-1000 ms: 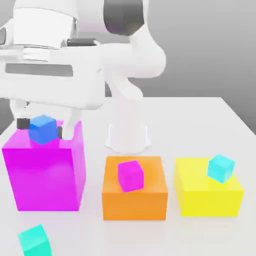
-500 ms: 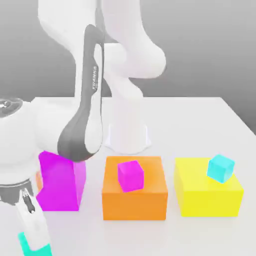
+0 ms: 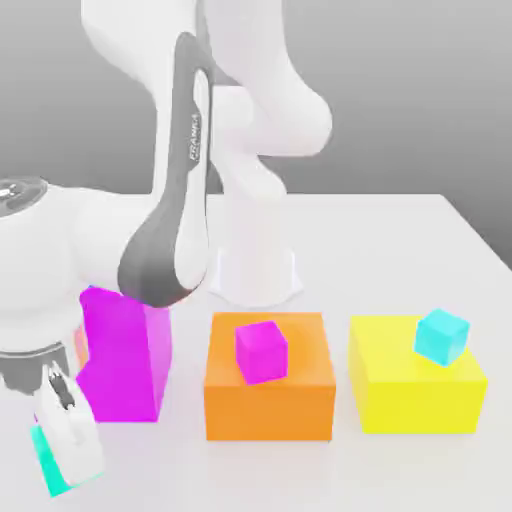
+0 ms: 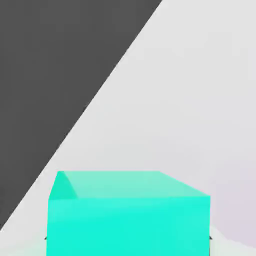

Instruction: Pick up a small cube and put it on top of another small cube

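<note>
The small teal-green cube (image 3: 43,458) hangs just above the table at the exterior view's lower left, tilted, with my gripper (image 3: 62,455) shut on it. One white finger (image 3: 72,435) covers most of its front. In the hand view the teal cube (image 4: 127,215) sits close up between the jaws, with white table behind it. The small magenta-pink cube (image 3: 261,351) rests on top of the orange block (image 3: 270,405) in the middle, to the right of my gripper.
A big magenta block (image 3: 125,360) stands just behind my hand. A yellow block (image 3: 415,395) at the right carries a sky-cyan small cube (image 3: 441,336). The arm's white base (image 3: 255,270) rises behind the blocks. The table's dark edge (image 4: 60,75) runs close by.
My hand left the blue cube on the magenta block, came down at the lower left, closed on the teal cube and has raised it slightly.
</note>
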You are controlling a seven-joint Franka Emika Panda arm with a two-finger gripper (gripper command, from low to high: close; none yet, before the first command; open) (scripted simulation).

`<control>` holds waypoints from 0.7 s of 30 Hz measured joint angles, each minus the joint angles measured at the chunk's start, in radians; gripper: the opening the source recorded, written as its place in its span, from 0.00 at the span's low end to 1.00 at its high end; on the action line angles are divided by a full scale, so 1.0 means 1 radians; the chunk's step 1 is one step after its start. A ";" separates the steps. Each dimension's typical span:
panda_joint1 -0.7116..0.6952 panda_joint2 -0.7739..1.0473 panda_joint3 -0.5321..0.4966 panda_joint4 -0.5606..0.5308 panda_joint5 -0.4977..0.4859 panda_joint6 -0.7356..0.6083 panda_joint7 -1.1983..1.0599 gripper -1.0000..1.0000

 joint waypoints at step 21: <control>0.251 -0.656 0.117 -0.424 0.000 -0.231 -0.449 0.00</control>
